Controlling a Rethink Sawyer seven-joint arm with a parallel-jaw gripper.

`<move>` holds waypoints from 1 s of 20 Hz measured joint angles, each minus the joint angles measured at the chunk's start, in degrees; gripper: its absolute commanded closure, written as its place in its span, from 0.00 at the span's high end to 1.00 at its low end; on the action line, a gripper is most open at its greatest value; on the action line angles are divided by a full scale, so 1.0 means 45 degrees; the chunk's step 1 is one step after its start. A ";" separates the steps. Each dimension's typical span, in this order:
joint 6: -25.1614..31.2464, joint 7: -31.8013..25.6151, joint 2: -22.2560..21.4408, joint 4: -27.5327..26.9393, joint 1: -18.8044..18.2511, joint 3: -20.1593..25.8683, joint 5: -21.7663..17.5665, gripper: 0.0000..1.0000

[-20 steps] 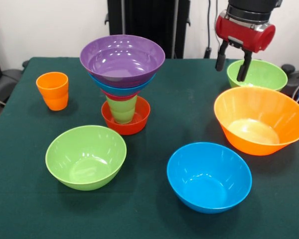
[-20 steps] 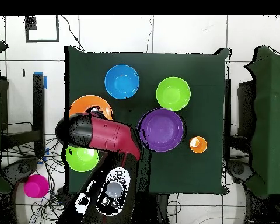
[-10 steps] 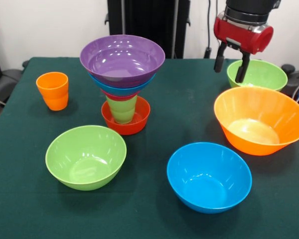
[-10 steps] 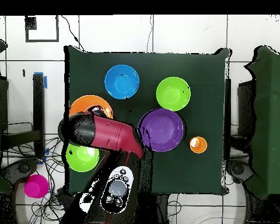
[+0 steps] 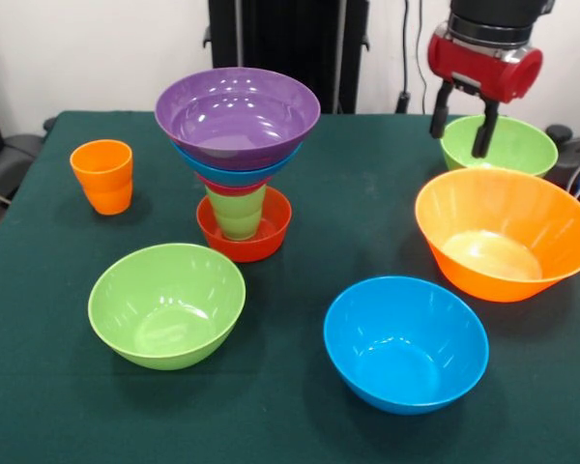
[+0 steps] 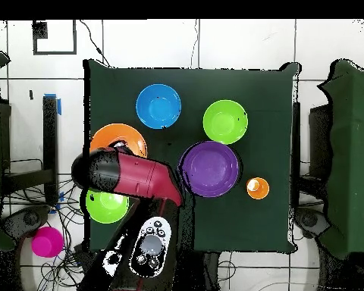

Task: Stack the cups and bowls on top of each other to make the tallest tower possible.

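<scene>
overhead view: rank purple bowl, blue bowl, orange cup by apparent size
1. purple bowl, though it sits atop the tower, nearer the camera, so its lead is inflated.
2. blue bowl.
3. orange cup, clearly smallest.

Tower [image 5: 237, 155] upright – purple bowl [image 5: 238, 114] topmost; orange cup [image 5: 103, 175] apart, left in the front view.

place: robot lab | signs: green-clothed table [image 5: 319, 193], loose cables [image 6: 48, 220], tiled floor [image 6: 246, 45]

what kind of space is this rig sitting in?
Likely a robotics lab, not a home: a green-cloth table on a tiled floor, loose cables by the arm's base, and a red gripper over the bowls.
</scene>
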 measured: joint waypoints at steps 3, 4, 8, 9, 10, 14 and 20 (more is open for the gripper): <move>0.0000 0.0000 -0.0144 0.0428 0.0037 0.0392 0.0237 1.00; 0.0000 0.0000 -0.0165 0.0520 0.0066 0.0453 0.0274 1.00; 0.0000 0.0000 -0.0175 0.0802 0.0287 0.0627 0.0310 1.00; 0.0000 0.0000 -0.0170 0.0816 0.0320 0.0636 0.0305 1.00; -0.0003 0.0000 -0.0139 0.0818 0.0406 0.0650 0.0308 1.00; -0.0003 0.0000 -0.0080 0.0820 0.0421 0.0683 0.0308 1.00; -0.0003 0.0000 -0.0054 0.0820 0.0331 0.0773 0.0308 1.00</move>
